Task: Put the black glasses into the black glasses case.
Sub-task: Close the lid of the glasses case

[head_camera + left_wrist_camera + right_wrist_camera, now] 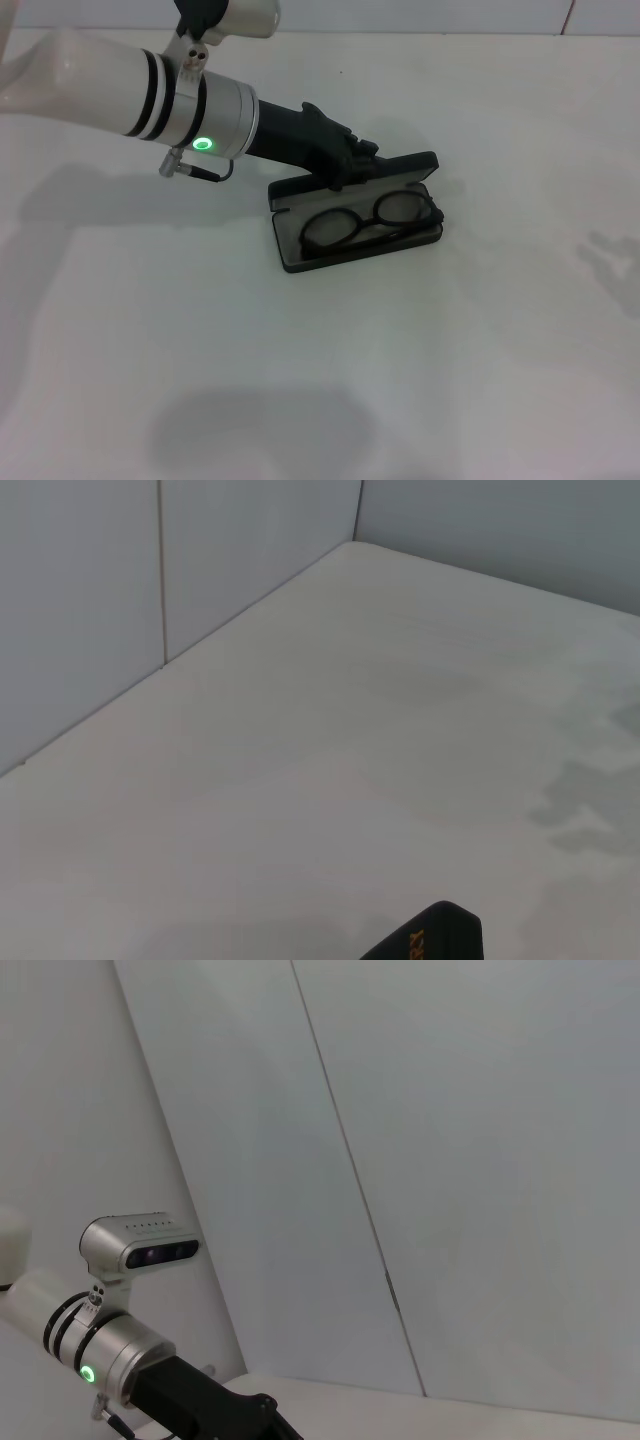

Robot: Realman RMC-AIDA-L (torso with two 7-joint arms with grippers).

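Observation:
The black glasses (367,222) lie folded inside the open black glasses case (292,262), which sits at the middle of the white table. The case's lid (405,168) stands raised behind them. My left gripper (352,166) reaches in from the upper left and is at the lid's back edge, black against the black lid. A corner of the lid with orange lettering shows in the left wrist view (430,942). My right gripper is out of view.
The white table (450,350) spreads on all sides of the case, with grey wall panels (90,600) along its far edges. The right wrist view looks at the wall and shows my left arm (120,1360) low down.

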